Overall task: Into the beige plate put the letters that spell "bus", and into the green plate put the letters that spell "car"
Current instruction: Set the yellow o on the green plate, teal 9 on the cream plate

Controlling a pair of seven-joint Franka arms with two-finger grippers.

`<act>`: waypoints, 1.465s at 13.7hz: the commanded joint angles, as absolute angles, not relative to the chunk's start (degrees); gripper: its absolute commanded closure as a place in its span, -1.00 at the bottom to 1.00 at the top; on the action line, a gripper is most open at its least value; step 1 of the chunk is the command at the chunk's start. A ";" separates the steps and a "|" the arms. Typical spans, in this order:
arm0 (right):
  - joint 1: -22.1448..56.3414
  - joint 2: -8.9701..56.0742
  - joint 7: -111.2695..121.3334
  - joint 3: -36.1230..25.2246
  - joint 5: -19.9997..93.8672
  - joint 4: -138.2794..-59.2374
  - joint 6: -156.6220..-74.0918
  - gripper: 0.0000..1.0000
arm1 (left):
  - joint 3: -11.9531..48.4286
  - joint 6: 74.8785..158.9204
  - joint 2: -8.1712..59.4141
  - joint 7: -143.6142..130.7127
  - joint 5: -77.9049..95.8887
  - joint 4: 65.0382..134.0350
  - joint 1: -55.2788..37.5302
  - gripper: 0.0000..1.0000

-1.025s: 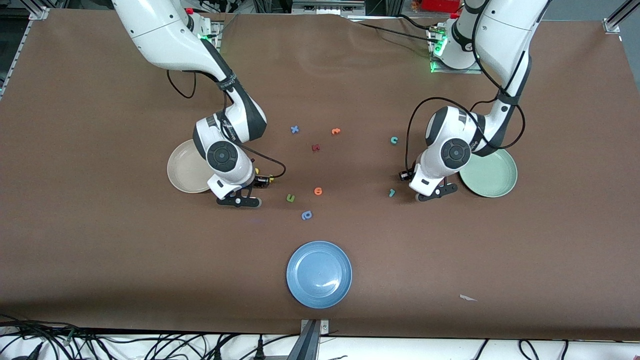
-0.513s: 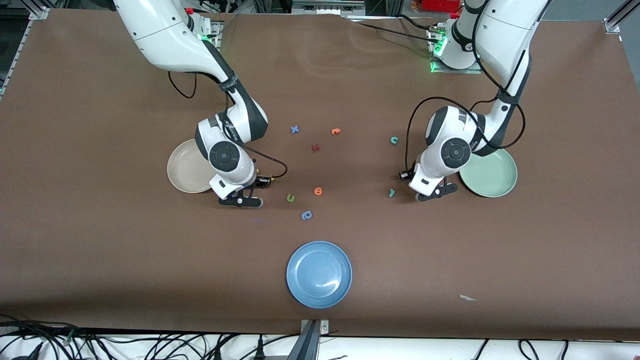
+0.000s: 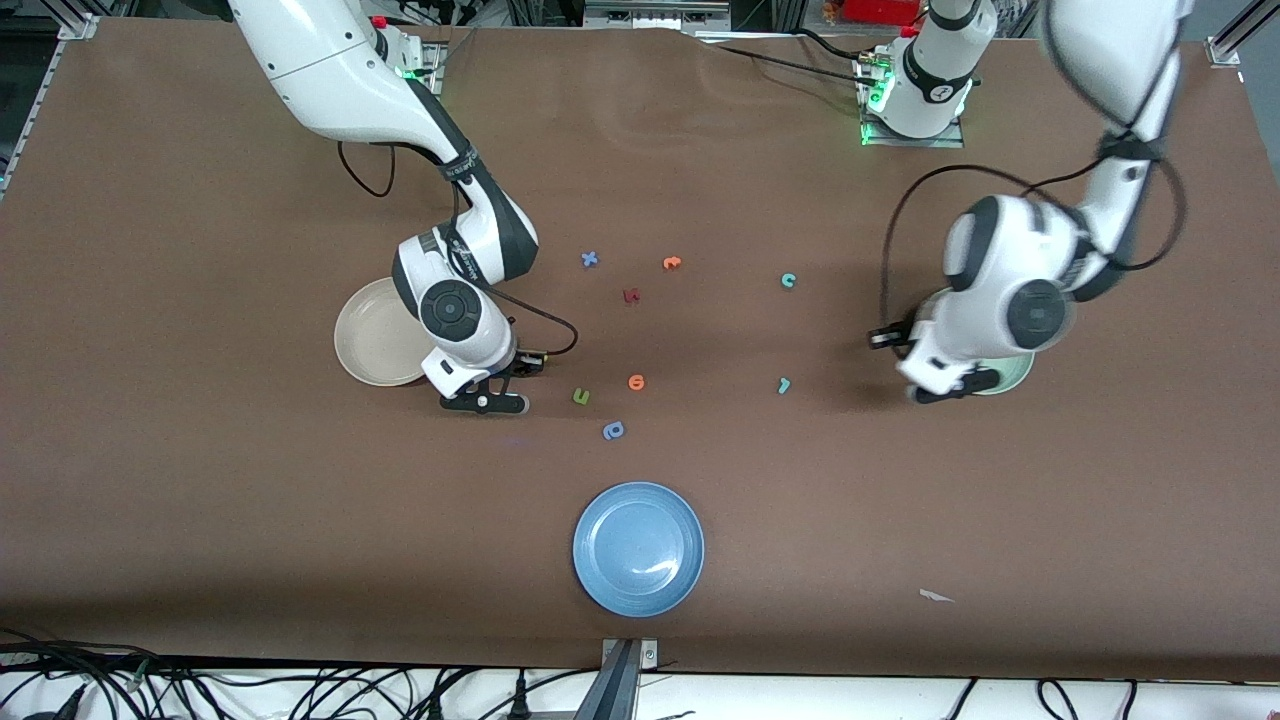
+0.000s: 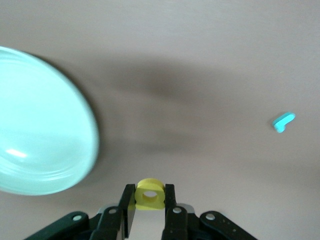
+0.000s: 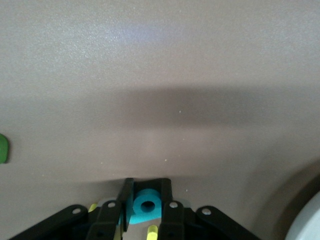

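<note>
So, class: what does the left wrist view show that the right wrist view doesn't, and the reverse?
Left wrist only: the left gripper shut on the yellow "a", the green plate, the teal "r". Right wrist only: the right gripper shut on the teal "b", a green letter. Both: the brown table.

The white left arm is reached down from its base with the wrist bent low, and its black two-finger tool [image 4: 149, 216] is held up over the brown surface [image 3: 200, 450]; its fingers [image 4: 170, 202] are pressed against a small yellow foam letter "a" [image 4: 149, 193]. The white right arm is folded at the elbow, its tool [image 5: 147, 215] set low at the surface, clamped on a small teal foam letter "b" [image 5: 145, 204].
</note>
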State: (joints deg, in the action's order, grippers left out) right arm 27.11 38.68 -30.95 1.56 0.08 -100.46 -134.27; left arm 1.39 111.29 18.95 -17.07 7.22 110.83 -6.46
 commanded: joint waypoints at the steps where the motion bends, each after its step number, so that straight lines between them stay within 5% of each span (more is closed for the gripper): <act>1: 27.16 38.59 -31.55 1.49 -0.09 -100.90 -134.47 0.81 | 1.84 107.84 19.07 -8.55 3.20 110.39 -1.43 1.00; 8: 24.00 31.48 -25.86 -2.01 0.00 -99.75 -125.18 0.81 | 1.93 114.33 26.80 -1.06 -10.02 110.92 7.73 1.00; 12: 23.64 28.48 -24.00 -6.06 0.00 -108.34 -125.06 0.81 | 2.02 118.99 30.93 -0.88 -10.11 111.01 9.84 1.00; 14: 23.64 27.69 -23.91 -6.59 0.00 -111.69 -126.38 0.79 | 2.02 119.00 30.76 -0.79 -9.41 111.01 9.84 0.34; 15: 23.64 26.82 -23.91 -6.94 0.00 -112.67 -126.39 0.67 | 2.11 118.92 30.50 -0.88 -9.23 110.92 9.84 -0.09; 17: 23.64 26.72 -24.34 -7.65 0.00 -113.12 -126.04 -0.95 | 2.37 118.30 28.58 -1.49 -7.31 110.74 9.67 -0.91; 20: 24.25 25.84 -24.96 -6.86 0.09 -111.11 -125.95 -0.98 | 6.04 111.73 22.52 -2.28 -3.70 110.13 8.61 -1.00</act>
